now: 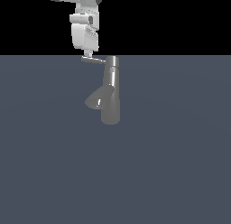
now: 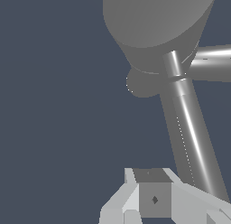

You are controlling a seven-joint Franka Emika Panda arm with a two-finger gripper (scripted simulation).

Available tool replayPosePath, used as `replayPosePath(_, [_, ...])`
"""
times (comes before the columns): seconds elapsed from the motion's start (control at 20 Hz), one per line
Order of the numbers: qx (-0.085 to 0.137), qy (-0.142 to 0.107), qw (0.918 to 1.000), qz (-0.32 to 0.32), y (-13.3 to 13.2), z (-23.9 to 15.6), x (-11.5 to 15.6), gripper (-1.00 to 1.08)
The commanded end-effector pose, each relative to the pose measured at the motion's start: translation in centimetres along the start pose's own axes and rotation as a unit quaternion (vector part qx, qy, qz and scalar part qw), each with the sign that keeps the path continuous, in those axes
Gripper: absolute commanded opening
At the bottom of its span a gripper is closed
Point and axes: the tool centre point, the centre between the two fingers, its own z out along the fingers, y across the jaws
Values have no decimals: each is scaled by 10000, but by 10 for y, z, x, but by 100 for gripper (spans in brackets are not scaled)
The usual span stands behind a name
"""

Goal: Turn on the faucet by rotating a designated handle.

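While the faucet (image 1: 110, 94) stands upright on the grey floor (image 1: 180, 164), its cone spout (image 1: 95, 99) angles out toward the exterior view's left. From the column's top the thin handle (image 1: 93, 60) juts the same way. Right above the handle's outer end hang the white arm's fingers (image 1: 89, 54), seemingly touching it; whether they are apart or together cannot be told. Up close, the wrist view shows the handle (image 2: 189, 128).

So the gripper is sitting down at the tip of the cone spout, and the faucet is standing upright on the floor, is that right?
Not quite. The gripper is at the outer end of the thin handle atop the faucet, not at the spout, as the exterior view shows. The faucet does stand upright on the floor.
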Motion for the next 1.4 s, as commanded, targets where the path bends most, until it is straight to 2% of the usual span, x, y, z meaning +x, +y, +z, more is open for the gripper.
replayPosePath(0.0, [-96, 19, 10000, -14, 10, 6, -2, -100])
replayPosePath(0.6, [-94, 19, 10000, -12, 38, -6, -3, -100])
replayPosePath(0.65, [1, 21, 10000, 68, 28, -13, 8, -100])
replayPosePath(1.35, [-42, 20, 10000, 32, 61, -23, 30, -100])
